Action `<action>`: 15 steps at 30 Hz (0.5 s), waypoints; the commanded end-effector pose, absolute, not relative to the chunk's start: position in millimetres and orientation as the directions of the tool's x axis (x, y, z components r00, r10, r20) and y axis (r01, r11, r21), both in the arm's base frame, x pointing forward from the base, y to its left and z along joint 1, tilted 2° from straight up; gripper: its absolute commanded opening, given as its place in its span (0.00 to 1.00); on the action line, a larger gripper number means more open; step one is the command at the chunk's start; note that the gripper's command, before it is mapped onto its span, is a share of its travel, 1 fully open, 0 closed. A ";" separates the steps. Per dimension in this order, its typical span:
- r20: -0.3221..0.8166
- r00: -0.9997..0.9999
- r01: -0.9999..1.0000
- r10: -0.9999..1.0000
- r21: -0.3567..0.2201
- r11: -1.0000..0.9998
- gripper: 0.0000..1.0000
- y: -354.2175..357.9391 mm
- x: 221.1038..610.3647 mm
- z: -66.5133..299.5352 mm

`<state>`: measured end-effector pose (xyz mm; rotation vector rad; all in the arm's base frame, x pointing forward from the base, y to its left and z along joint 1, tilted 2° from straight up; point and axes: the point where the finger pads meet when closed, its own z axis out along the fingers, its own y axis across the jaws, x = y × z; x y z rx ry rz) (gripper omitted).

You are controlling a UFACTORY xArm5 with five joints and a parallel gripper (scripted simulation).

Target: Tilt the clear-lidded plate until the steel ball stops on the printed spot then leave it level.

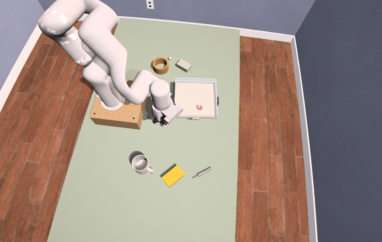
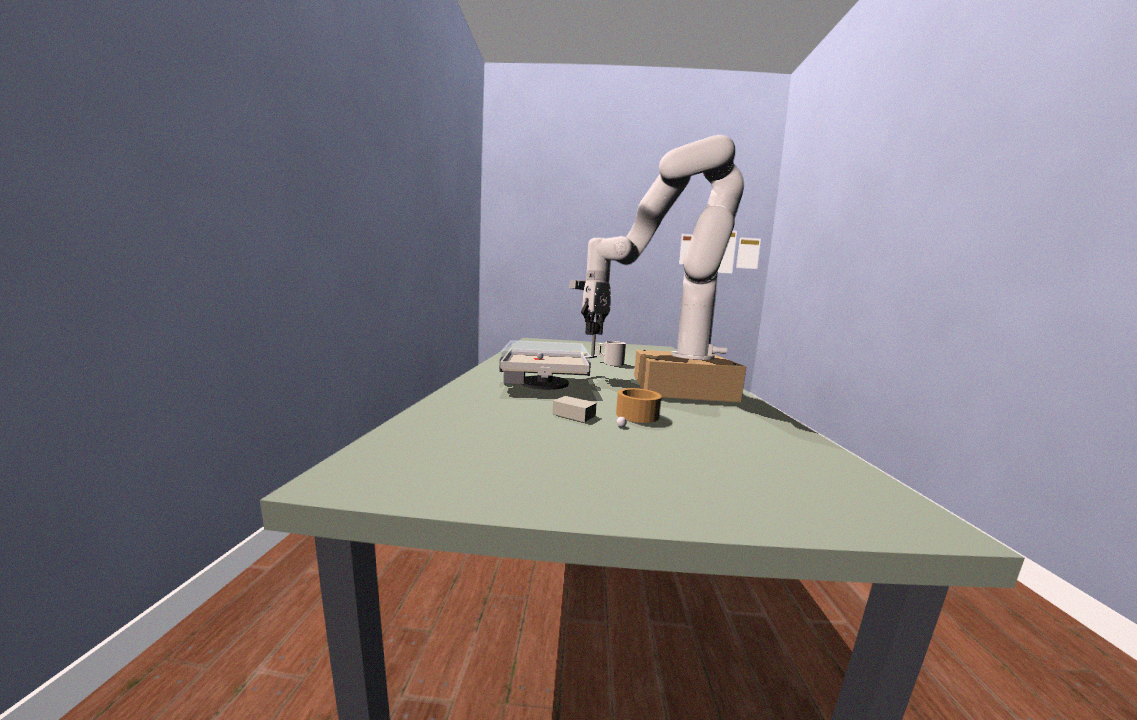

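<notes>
The clear-lidded plate (image 1: 196,97) is a square cream tray on a dark pedestal, and in the exterior view (image 2: 545,359) it looks about level. The steel ball (image 1: 199,106) sits on the red printed spot (image 1: 200,108) near the plate's front right. My gripper (image 1: 165,121) points down just off the plate's front left corner. It is shut on a thin upright rod (image 2: 593,344) beside that corner. The fingertips are largely hidden under the wrist in the top view.
A wooden ring (image 1: 159,65), a small white ball (image 1: 169,57) and a beige block (image 1: 183,65) lie behind the plate. A mug (image 1: 140,164), a yellow sponge (image 1: 172,175) and a grey tool (image 1: 202,172) lie in front. The arm's wooden base box (image 1: 117,111) stands to the left.
</notes>
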<state>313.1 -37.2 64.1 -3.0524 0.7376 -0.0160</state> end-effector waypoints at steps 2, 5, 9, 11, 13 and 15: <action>0.013 0.890 -0.457 -0.457 -0.005 -0.890 0.00 -37.3 314.5 65.5; 0.013 0.890 -0.456 -0.457 -0.005 -0.890 0.00 -37.3 314.5 65.5; 0.013 0.889 -0.457 -0.457 -0.005 -0.890 0.00 -37.4 314.0 64.8; 0.013 0.889 -0.457 -0.457 -0.005 -0.890 0.00 -37.4 313.9 64.7; 0.013 0.889 -0.457 -0.457 -0.005 -0.890 0.00 -37.4 313.8 64.6; 0.013 0.889 -0.457 -0.457 -0.005 -0.890 0.00 -37.4 313.7 64.5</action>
